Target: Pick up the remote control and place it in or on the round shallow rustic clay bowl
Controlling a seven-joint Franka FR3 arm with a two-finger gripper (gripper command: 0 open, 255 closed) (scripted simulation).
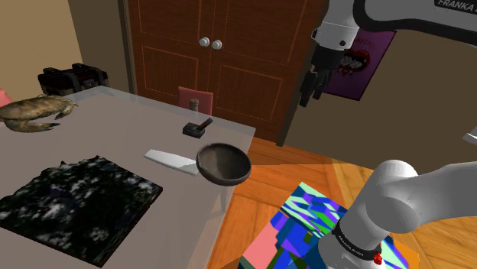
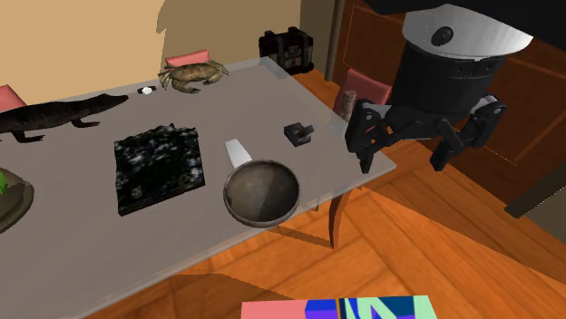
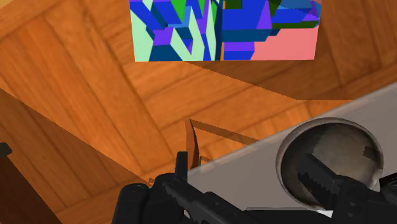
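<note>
Arm: reaches out and bends down, with the gripper (image 2: 404, 156) hanging high over the edge of the surface (image 2: 82, 236).
Fingers (image 2: 365, 156): spread wide apart, holding nothing and touching nothing.
Remote control (image 2: 238, 151): pale flat slab lying on the surface, one end just beside the bowl's rim.
Bowl (image 2: 261, 192): dark, round, near the surface's edge, well below the gripper.

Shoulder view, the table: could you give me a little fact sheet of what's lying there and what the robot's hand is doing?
Table: grey top
Bowl: dark, round, shallow, empty, near the table's edge
Remote control: pale flat bar lying on the table, one end at the bowl's rim
Gripper: open, holding nothing, up in the air off the table's edge
Other things: crab, black slab, small dark object
Task state: remote not yet picked up
</note>
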